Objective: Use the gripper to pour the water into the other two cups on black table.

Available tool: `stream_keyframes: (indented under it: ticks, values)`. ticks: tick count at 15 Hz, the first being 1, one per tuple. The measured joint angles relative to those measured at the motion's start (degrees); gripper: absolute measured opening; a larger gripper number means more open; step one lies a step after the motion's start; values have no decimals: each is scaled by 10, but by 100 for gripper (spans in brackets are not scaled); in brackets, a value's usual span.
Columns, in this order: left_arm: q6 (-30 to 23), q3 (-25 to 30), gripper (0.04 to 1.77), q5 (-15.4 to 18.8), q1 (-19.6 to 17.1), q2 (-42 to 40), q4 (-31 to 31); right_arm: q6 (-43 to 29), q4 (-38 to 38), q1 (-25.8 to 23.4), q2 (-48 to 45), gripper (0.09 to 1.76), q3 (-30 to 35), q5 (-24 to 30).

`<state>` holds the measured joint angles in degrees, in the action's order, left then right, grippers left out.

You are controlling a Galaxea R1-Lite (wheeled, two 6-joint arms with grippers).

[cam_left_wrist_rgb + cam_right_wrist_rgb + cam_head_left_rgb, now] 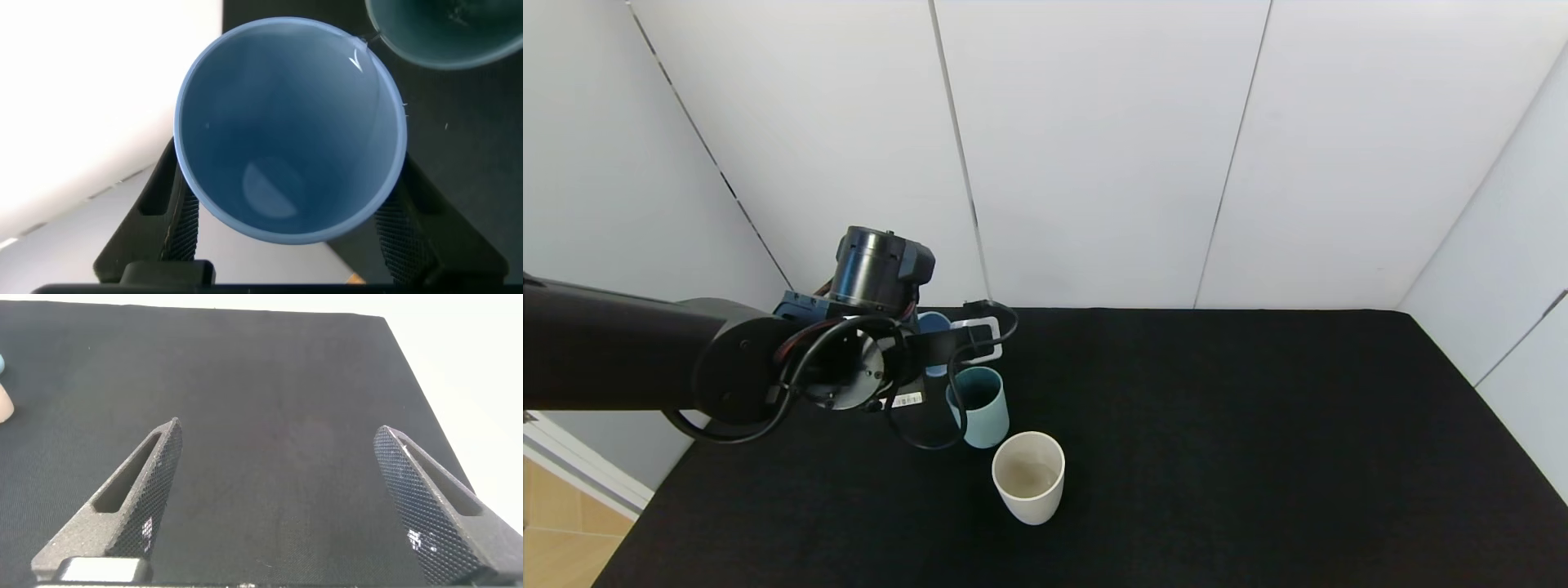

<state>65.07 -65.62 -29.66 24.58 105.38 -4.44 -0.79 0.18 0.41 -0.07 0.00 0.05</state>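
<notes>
My left gripper (947,343) is shut on a light blue tumbler (931,325) and holds it roughly upright above the black table (1258,425). The tumbler's mouth is right next to the rim of the teal-green cup (980,406). In the left wrist view the blue tumbler (290,131) sits between both fingers (181,220), and the teal cup's rim (441,33) shows just past it. The cream-white cup (1029,476) stands upright in front of the teal one. My right gripper (278,441) is open and empty over bare table, out of the head view.
White wall panels (1094,147) close off the back and the right side of the table. The table's left edge (645,506) drops to a wooden floor. Slivers of the two cups (4,400) show far off in the right wrist view.
</notes>
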Motion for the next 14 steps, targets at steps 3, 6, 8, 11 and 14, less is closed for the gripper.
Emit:
stream_keyframes:
  ticks: [3,6,8,11,14]
  values:
    - [-45,3,122,17,6,-9,1,0,0,0,0,171,0,0]
    - [-48,14,122,36,10,-25,2,0,0,0,0,171,0,0]
    - [-49,26,122,38,20,-37,3,0,0,0,0,171,0,0]
    - [-48,44,122,38,45,-55,5,0,0,0,0,171,0,0]
    - [-45,60,122,31,79,-68,5,0,0,0,0,171,0,0]
